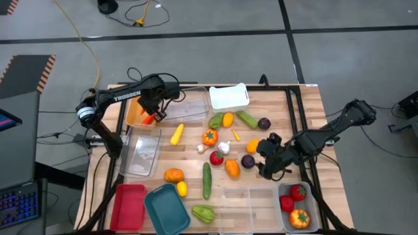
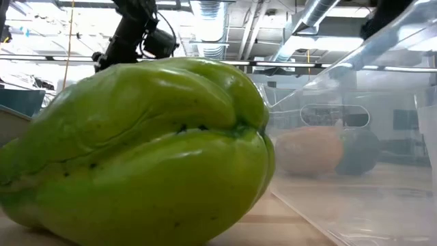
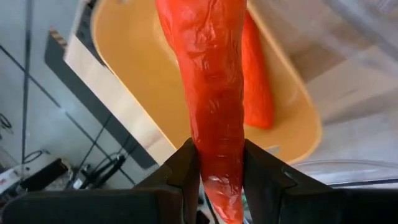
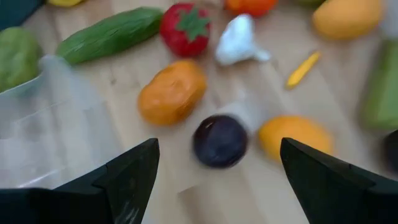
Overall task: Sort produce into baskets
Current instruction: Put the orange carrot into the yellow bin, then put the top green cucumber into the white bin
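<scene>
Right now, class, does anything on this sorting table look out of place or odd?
Nothing looks spilled or damaged. Loose produce on the table simply awaits sorting. The left gripper holds a red pepper above the orange basket, where another red piece lies. The right gripper is open over a dark purple fruit.

From my overhead feed I see a grey concrete floor (image 1: 209,19) crossed by dark seam lines, around a pale wooden table (image 1: 307,108) at centre. At about 11 o'clock a yellow cable (image 1: 81,39) snakes across the floor, and near 12 o'clock black cables (image 1: 127,10) lie tangled. At 9 o'clock sits a dark mat with a striped hazard edge (image 1: 29,75), and at 8 o'clock a lit keyboard (image 1: 16,202). My level feed shows ceiling ducts (image 2: 311,17) and bright overhead light (image 2: 208,10) above.
</scene>
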Tool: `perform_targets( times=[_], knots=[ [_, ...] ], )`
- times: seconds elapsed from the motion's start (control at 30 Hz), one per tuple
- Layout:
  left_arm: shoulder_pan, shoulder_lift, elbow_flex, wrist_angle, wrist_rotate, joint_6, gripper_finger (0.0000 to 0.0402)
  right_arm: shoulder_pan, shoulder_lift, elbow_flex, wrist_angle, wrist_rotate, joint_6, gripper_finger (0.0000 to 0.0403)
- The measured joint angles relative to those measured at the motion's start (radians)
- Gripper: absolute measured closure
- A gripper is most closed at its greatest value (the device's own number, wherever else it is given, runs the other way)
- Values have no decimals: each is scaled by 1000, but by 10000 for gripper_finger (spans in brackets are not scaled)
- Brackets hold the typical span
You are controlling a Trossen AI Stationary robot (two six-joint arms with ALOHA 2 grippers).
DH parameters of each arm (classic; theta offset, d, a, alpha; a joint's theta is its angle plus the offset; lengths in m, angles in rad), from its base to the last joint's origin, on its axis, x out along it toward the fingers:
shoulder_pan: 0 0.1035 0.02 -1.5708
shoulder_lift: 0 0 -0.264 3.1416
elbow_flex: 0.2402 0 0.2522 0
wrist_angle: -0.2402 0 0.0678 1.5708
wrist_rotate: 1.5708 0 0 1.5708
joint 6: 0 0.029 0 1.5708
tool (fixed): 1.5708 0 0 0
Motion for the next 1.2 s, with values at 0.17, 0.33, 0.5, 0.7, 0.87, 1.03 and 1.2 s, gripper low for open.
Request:
perform_targets(
  times=[0.17, 0.33, 0.5, 0.7, 0.87, 1.03, 1.2],
  knots=[
    [23, 1, -48, -2, 10, 2, 293, -97, 0, 0, 0, 18, -107, 42],
    [32, 1, -66, 2, 12, 9, 246, -202, 0, 0, 1, 18, -196, 42],
    [32, 1, -66, 17, 12, 15, 210, -301, 0, 0, 4, 19, -280, 42],
    [32, -1, -66, 36, 12, 59, 204, -401, 0, 0, 44, 30, -437, 42],
    [30, -14, -42, 45, 7, 106, 203, -451, 0, 0, 105, 29, -557, 42],
    [29, -56, -3, 43, 6, 146, 203, -500, 0, 0, 114, 29, -638, 42],
    [21, -140, 12, 57, 6, 144, 203, -580, 8, 0, 129, 29, -639, 42]
  ],
)
